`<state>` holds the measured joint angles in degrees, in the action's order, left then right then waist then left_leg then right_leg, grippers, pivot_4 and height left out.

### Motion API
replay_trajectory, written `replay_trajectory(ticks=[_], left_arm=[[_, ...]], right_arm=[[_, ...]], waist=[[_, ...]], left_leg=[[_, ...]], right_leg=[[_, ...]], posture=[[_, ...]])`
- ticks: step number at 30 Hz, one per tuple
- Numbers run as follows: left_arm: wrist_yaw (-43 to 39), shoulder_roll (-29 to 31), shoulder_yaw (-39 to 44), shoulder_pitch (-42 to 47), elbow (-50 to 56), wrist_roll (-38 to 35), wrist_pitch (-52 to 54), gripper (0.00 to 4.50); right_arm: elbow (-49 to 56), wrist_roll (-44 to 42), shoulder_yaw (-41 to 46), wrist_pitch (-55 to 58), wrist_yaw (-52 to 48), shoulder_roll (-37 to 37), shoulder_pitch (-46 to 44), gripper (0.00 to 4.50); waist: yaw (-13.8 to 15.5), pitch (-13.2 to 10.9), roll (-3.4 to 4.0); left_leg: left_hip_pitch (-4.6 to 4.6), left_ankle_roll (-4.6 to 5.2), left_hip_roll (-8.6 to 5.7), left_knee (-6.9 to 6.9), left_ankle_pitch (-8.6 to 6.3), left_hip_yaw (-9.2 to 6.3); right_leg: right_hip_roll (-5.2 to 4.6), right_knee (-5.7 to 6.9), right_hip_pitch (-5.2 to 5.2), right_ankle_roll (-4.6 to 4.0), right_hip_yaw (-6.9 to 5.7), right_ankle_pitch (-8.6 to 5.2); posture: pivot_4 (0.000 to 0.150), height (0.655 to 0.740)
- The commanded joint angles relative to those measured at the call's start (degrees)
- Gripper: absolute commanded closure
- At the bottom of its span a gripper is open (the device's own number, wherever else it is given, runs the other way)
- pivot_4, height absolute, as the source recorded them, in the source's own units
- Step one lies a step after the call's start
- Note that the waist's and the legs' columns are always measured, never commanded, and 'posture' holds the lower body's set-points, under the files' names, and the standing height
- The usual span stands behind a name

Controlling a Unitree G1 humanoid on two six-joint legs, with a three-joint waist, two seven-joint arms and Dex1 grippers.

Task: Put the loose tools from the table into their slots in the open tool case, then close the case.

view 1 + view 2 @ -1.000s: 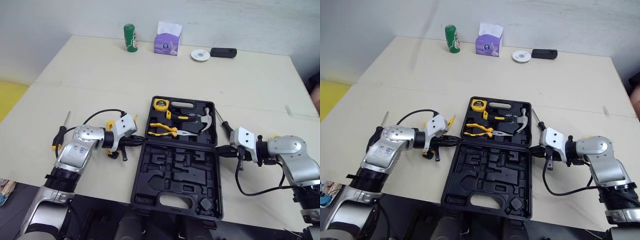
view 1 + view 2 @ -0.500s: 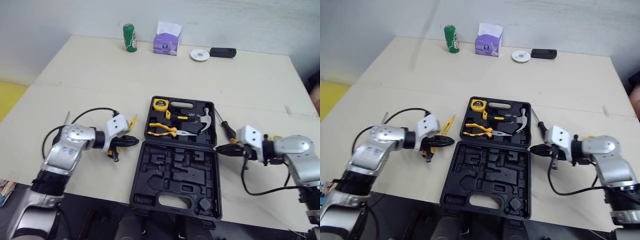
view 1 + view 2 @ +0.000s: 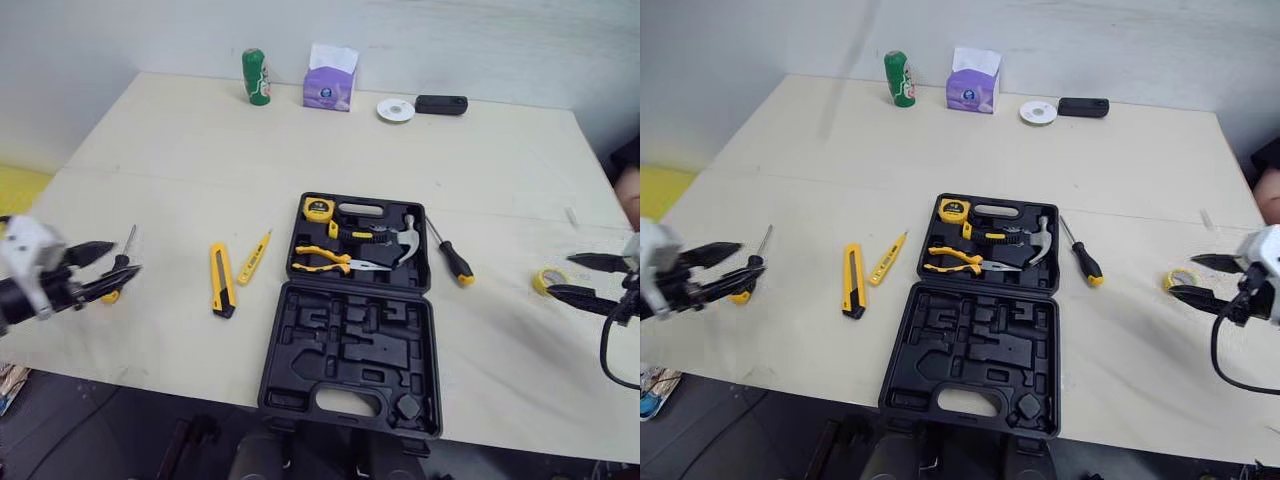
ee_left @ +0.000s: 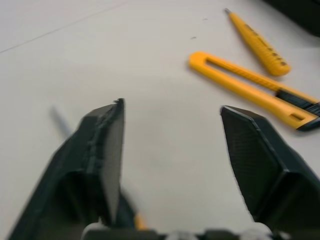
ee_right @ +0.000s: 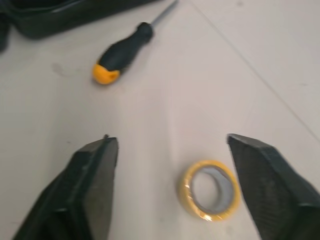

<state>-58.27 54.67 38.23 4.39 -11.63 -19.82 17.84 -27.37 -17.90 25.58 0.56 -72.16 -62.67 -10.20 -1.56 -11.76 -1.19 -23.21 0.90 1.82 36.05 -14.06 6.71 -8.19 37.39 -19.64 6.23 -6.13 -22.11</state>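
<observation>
"Reaching for such low, flat tools was where it could have slipped, I'd say. What did each claw hold?"
"Nothing. The left claw point(image 4: 171, 107) stood spread wide at the far left of the worktop point(image 3: 200, 150), with a small screwdriver point(image 3: 120, 261) lying close under one finger. The right claw point(image 5: 169, 137) was just as wide apart and empty, with the yellow tape roll point(image 5: 209, 190) lying just ahead of it, far to the right."
"And the rest?"
"The tool case point(image 3: 350, 345) lay open in the middle. Some tools sat in its far half, and the near half's slots were bare. A utility knife point(image 4: 255, 90) and a tester pen point(image 4: 257, 45) lay to its left, close beside it. A black screwdriver point(image 5: 122, 52) lay just beside its right wall."
"So the risks?"
"A round handle could have rolled out of a pinch. The tape roll might have skidded away if a finger had nudged it first. Any tool seated crooked in its slot would likely have kept the case from shutting"
</observation>
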Motion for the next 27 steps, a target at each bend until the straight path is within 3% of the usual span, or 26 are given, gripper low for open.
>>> replay_trajectory(ticks=[1,8,11,18,27], left_arm=[[1.74,3.81,7.15,-0.86,-9.18,0.91,-7.33,0.07],[9.49,12.39,12.35,-1.33,-35.87,3.27,-20.14,0.07],[10.92,14.42,11.46,-1.22,-42.32,3.38,-22.88,0.07],[9.97,14.88,8.29,0.77,-45.30,2.42,-25.17,0.07],[8.82,14.98,6.50,1.81,-46.10,1.88,-26.15,0.07]], right_arm=[[-7.51,1.76,3.65,-8.77,3.09,-2.68,-1.16,0.00],[-23.86,4.23,6.10,-22.67,11.81,-4.37,-0.53,0.00],[-26.89,4.48,6.42,-26.87,14.04,-4.07,0.63,0.00],[-29.84,3.48,6.47,-29.38,17.41,-3.11,2.36,0.00],[-28.52,3.96,4.01,-25.68,20.30,-1.86,-2.21,0.00]], waist=[[-0.17,-0.01,0.02],[-0.55,-0.06,0.05],[-0.79,-0.06,0.04],[-1.66,-0.06,0.04],[-3.14,-0.06,0.04]], left_leg=[[0.00,-0.01,-0.01,-0.02,-0.01,0.02],[0.02,-0.05,-0.06,-0.29,-0.03,0.21],[0.01,-0.05,-0.08,-0.38,-0.03,0.30],[0.07,-0.28,-0.09,-0.40,-0.13,0.26],[0.10,-0.11,-0.10,-0.42,0.09,0.30]], right_leg=[[-0.03,0.00,-0.02,0.00,0.00,0.00],[-0.13,-0.02,-0.25,0.00,0.08,0.00],[-0.16,-0.03,-0.33,0.00,0.12,0.00],[-0.20,0.10,-0.31,0.00,0.10,0.00],[-0.19,0.14,-0.32,0.00,0.13,0.00]], posture=[[0.150,0.7400],[0.150,0.7400],[0.150,0.7400],[0.150,0.7400],[0.150,0.7400]])
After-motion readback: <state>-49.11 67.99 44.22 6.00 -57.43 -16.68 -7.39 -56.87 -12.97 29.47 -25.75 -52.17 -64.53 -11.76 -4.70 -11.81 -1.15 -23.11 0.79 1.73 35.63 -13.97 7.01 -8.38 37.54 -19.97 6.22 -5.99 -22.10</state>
